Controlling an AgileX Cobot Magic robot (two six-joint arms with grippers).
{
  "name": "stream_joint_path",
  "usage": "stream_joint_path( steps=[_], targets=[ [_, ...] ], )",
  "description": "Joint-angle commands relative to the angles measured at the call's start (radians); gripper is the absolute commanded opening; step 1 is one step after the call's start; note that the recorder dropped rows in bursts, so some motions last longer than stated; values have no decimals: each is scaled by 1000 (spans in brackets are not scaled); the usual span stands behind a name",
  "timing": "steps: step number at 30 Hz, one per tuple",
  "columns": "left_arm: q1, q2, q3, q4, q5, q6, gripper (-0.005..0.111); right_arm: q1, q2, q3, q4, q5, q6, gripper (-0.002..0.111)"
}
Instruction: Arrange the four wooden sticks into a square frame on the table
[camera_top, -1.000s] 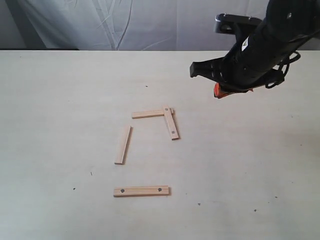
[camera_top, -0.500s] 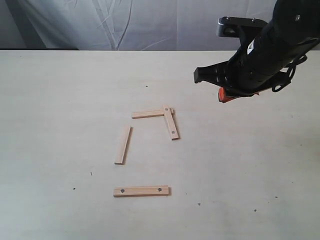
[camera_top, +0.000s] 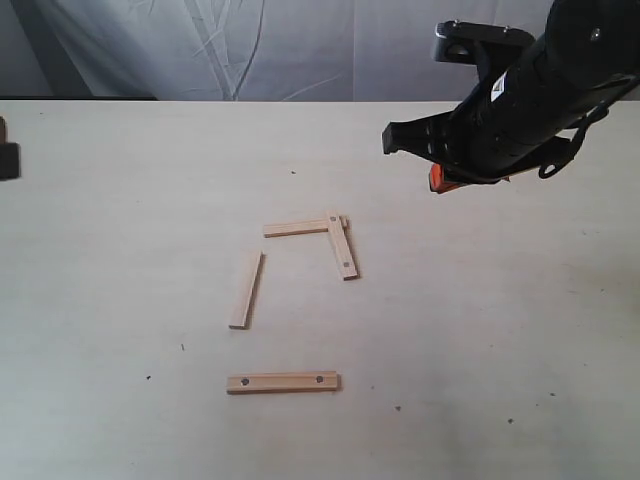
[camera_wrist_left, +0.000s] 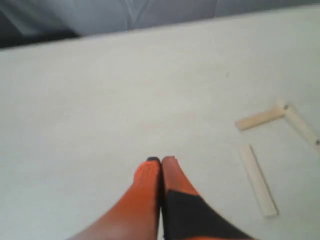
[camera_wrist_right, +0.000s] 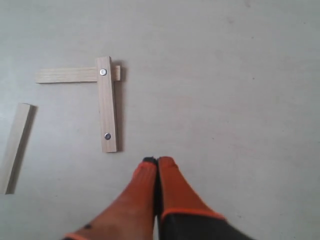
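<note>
On the exterior view the far stick (camera_top: 297, 229) and right stick (camera_top: 342, 248) overlap at one corner on the bench (camera_top: 120, 250). The left stick (camera_top: 246, 289) lies apart beside them and the near stick (camera_top: 283, 381) well apart, and the right end effector (camera_top: 438, 180) hangs off to their right. My left wrist view shows the left end effector (camera_wrist_left: 161, 162) clenched on nothing, its orange fingers pressed together over the bench. My right wrist view shows the right one clenched empty too, near the right stick's free end.
</note>
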Motion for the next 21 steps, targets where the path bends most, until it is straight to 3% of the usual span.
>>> stream_joint_path(
  steps=[1, 5, 9, 11, 17, 20, 21],
  targets=[
    [2, 267, -43, 3, -26, 4, 0, -4, -7, 4, -7, -6, -6, 0],
    [-58, 473, -76, -164, -12, 13, 0, -4, 18, 4, -14, -12, -6, 0],
    [-255, 654, -171, -74, 18, -129, 0, -6, 51, 4, -14, -19, -4, 0],
    [-312, 716, -213, -26, 24, -190, 0, -24, 51, 4, -2, -19, -2, 0],
    [-378, 854, -316, -12, 24, -207, 6, -113, 51, 4, 42, -3, 0, 0],
    [-378, 894, -334, -12, 17, -214, 21, -131, 51, 4, 40, 15, -2, 0],
    [-378, 910, -334, -5, -1, -232, 31, -131, 51, 4, 32, 15, -2, 0]
  ],
)
